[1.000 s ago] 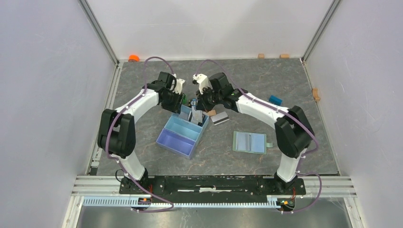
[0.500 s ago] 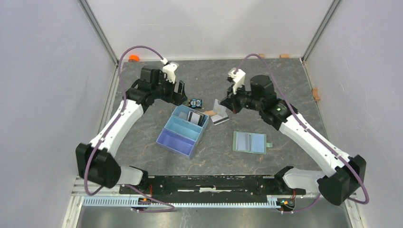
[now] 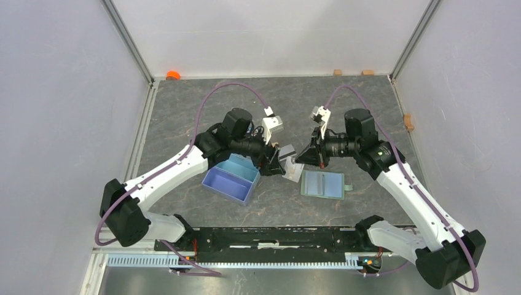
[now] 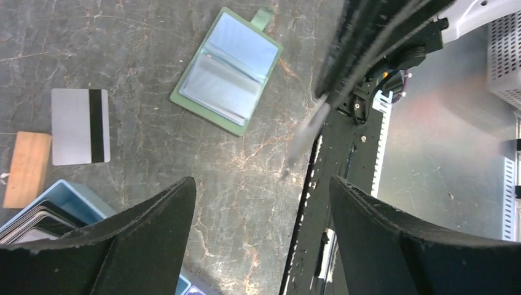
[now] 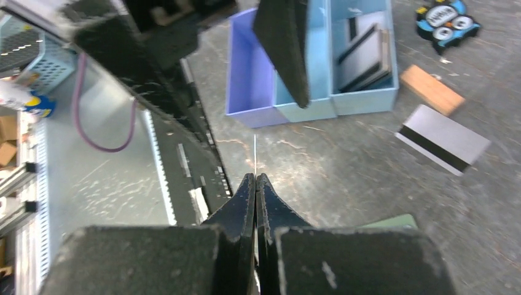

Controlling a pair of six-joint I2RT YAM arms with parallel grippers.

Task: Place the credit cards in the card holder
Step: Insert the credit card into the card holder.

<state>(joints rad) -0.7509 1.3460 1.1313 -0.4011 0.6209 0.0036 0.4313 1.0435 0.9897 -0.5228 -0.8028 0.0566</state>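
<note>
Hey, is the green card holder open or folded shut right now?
Open. The card holder lies spread flat on the table, both pale slotted inner panels facing up.

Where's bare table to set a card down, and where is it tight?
Bare: the far table behind both arms, and the near strip between tray, card holder and base rail. Crowded: between tray and card holder, where the open left pincer meets the right pincer and its held card, beside the striped card.
</note>
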